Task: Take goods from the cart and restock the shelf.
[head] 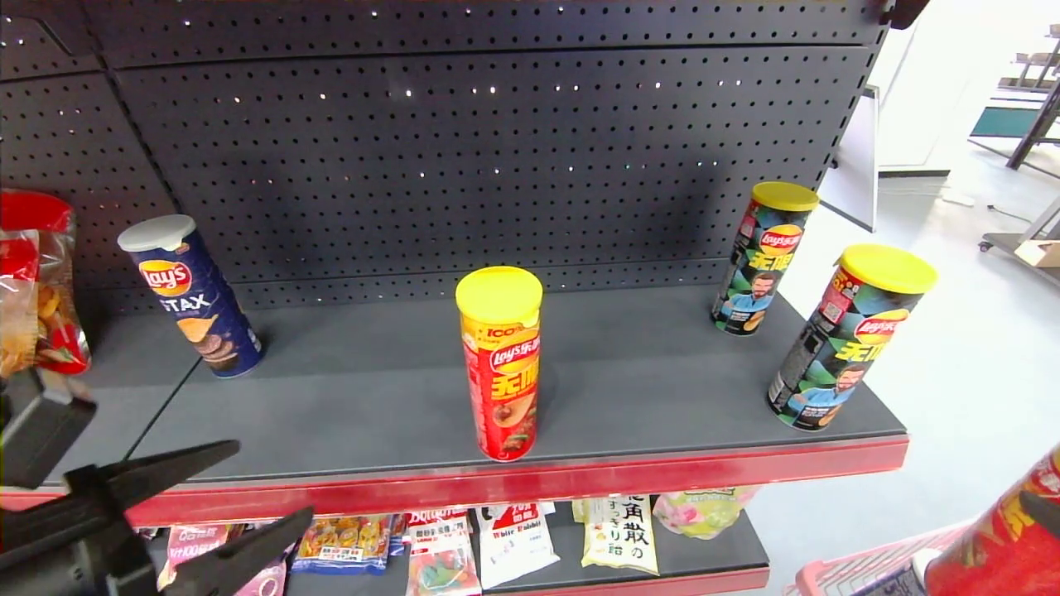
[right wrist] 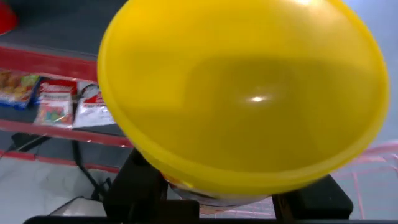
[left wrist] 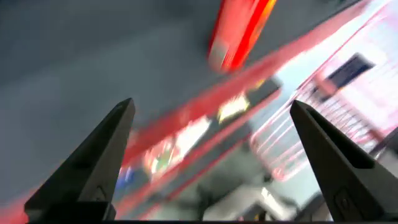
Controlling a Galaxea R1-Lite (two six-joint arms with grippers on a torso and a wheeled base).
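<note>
Left tool (head: 273, 480) spread apart near the shelf (head: 373, 397) front-left edge; right tool (right wrist: 224, 200) clamped on a yellow-lidded red can (right wrist: 249, 93).

A dark perforated back panel (head: 497, 165) stands behind, and small dots of light shine through its holes. To the right, the floor (head: 952, 397) is pale grey and brightly lit. A white board (head: 853, 157) stands near the panel's right edge, and dark metal frames (head: 1035, 126) stand farther off.

Wide bare shelf (head: 662, 397) gaps either side of upright red can (head: 503, 364).
</note>
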